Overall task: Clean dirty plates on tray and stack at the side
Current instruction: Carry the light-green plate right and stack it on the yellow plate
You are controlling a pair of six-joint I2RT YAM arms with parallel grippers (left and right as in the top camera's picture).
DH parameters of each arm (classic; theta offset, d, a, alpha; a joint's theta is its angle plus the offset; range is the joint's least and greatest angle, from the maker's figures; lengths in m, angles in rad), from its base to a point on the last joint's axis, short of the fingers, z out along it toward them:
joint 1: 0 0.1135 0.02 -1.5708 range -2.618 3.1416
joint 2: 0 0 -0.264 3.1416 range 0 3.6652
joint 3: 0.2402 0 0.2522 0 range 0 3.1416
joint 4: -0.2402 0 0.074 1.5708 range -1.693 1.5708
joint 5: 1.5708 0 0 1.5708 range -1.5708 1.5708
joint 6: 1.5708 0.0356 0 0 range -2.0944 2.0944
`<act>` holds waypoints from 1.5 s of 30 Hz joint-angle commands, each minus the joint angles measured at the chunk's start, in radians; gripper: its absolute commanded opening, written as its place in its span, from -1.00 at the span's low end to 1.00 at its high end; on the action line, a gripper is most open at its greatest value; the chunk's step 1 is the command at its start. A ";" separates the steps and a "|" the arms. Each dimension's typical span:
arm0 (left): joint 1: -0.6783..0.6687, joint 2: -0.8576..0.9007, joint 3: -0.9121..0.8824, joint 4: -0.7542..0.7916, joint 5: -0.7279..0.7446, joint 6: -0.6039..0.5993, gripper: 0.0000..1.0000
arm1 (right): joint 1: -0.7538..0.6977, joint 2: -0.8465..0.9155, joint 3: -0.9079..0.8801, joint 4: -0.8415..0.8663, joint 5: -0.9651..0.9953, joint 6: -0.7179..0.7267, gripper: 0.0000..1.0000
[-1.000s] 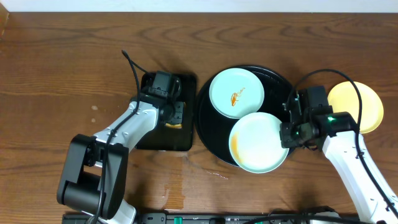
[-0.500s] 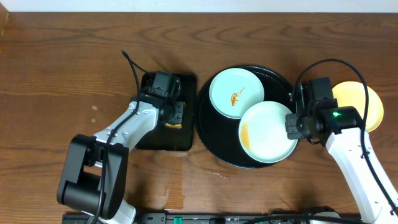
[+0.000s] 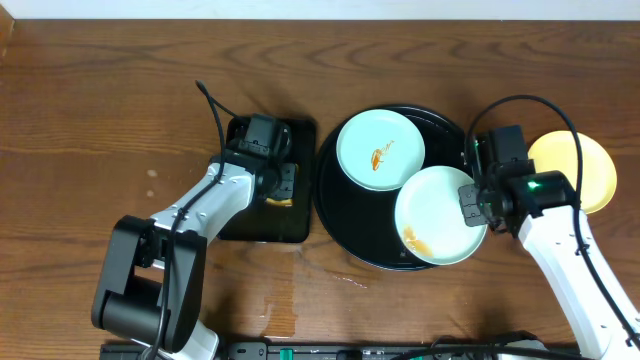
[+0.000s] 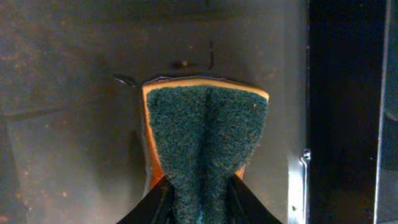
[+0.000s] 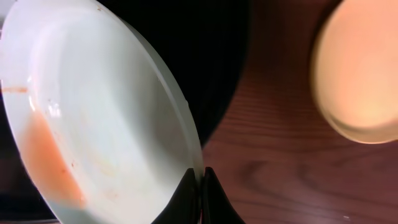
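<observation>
Dark wooden table [image 3: 100,80], overhead view; the round black tray [image 3: 342,215] serves as landmark. The right gripper [image 5: 200,190] has its jaws almost shut, pinching the thin rim of a mint plate [image 5: 106,118]; this plate is tilted over the tray's right part and overhangs its near rim, with an orange smear [image 3: 418,240] on its low side. A second mint plate [image 3: 380,150], also smeared, lies flat at the tray's far side; the two edges meet, and contact cannot be confirmed. A yellow plate [image 3: 592,172] rests on the table right of the tray, apart from it. Left of the tray, the left gripper [image 4: 199,196] is clamped on a sponge [image 4: 205,130], pinched narrow at the jaws, above a small rectangular tray [image 3: 250,228]. Judged risks: the narrow edge grip may let the tilted plate pivot or slip onto the tray rim; a swing could knock the second plate; sauce may run off the low edge.
</observation>
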 commanded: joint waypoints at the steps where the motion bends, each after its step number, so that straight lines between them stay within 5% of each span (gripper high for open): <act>1: 0.003 0.006 -0.013 -0.002 -0.016 -0.005 -0.46 | 0.026 -0.012 0.037 0.001 0.116 -0.014 -0.98; 14: 0.003 0.006 -0.013 -0.002 -0.016 -0.005 -0.46 | 0.214 -0.012 0.117 0.147 0.397 -0.130 -0.98; 27: 0.003 0.006 -0.013 -0.002 -0.016 -0.005 -0.46 | 0.435 -0.012 0.117 0.309 0.647 -0.507 -0.98; 45: 0.003 0.006 -0.013 -0.002 -0.016 -0.005 -0.46 | 0.469 -0.012 0.117 0.349 0.706 -0.516 -0.98</act>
